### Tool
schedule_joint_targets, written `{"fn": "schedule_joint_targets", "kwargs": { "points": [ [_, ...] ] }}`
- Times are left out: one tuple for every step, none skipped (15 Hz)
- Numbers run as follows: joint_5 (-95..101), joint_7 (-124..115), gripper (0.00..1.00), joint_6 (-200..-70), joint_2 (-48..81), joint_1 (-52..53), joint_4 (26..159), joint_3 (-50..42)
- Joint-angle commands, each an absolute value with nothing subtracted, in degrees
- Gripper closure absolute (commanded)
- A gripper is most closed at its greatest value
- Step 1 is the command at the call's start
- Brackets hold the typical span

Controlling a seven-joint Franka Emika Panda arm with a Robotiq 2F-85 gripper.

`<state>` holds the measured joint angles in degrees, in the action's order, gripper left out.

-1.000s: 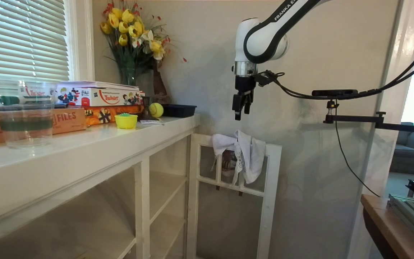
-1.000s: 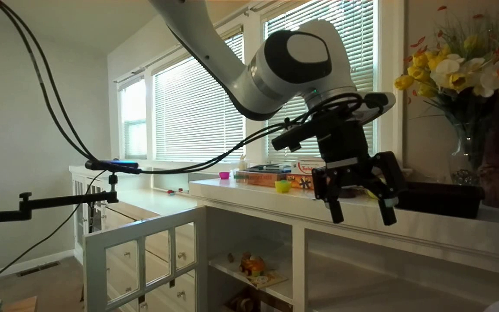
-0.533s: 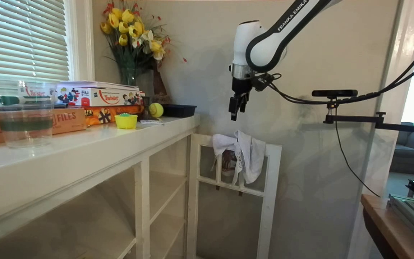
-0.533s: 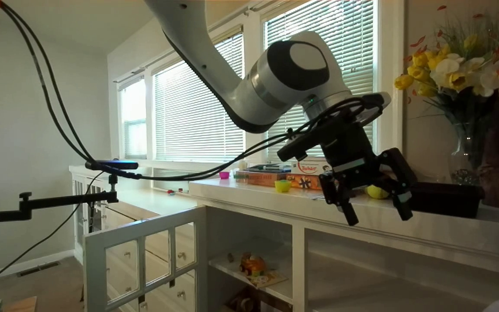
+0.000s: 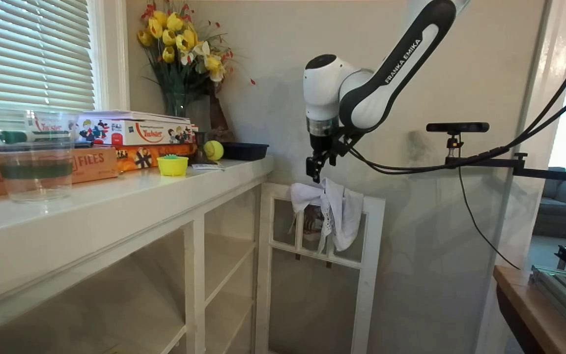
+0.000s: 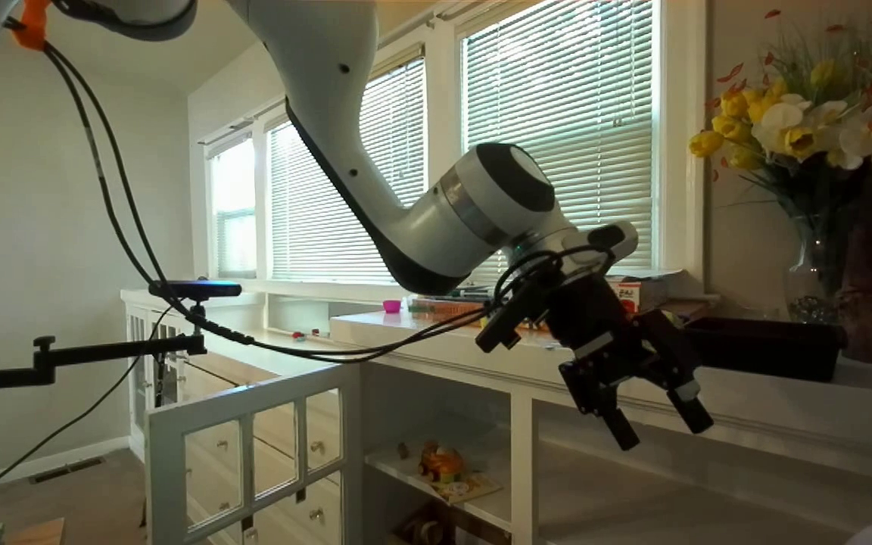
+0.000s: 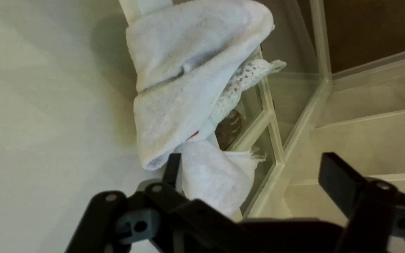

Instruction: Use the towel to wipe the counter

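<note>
Now the spread, empty fingers (image 7: 339, 182) are lowering near the towel (image 7: 192, 95), seemingly readying a grasp before wiping the table (image 5: 121, 206).

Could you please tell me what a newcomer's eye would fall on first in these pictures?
Probably the arm, slanting down through both exterior views, jaws open. Next, perhaps, the flowers, bright yellow, near the blinds. The towel, draped over a white panel, dominates the wrist view.
</note>
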<state>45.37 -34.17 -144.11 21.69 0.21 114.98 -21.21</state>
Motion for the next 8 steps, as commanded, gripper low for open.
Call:
{"fn": "schedule_joint_targets", "kwargs": {
  "points": [
    [45.84, -40.89, 0.0, -140.28, 24.12, -1.11, 113.17, -21.07],
    [44.95, -41.02, 0.0, -139.89, 24.35, -2.11, 113.14, -20.79],
    [43.62, -39.97, 0.0, -140.05, 24.46, -3.54, 113.16, -20.31],
    [43.43, -39.48, 0.0, -140.08, 24.69, -4.38, 112.99, -20.39],
    [43.11, -37.81, 0.0, -140.74, 24.94, -5.68, 112.71, -20.3],
    [42.79, -36.34, 0.0, -141.21, 25.02, -6.89, 112.53, -20.09],
    [42.74, -34.53, 0.0, -141.56, 25.06, -8.02, 112.15, -20.01],
    [42.45, -32.33, 0.0, -142.27, 25.18, -9.14, 111.79, -19.72]
  ]
}}
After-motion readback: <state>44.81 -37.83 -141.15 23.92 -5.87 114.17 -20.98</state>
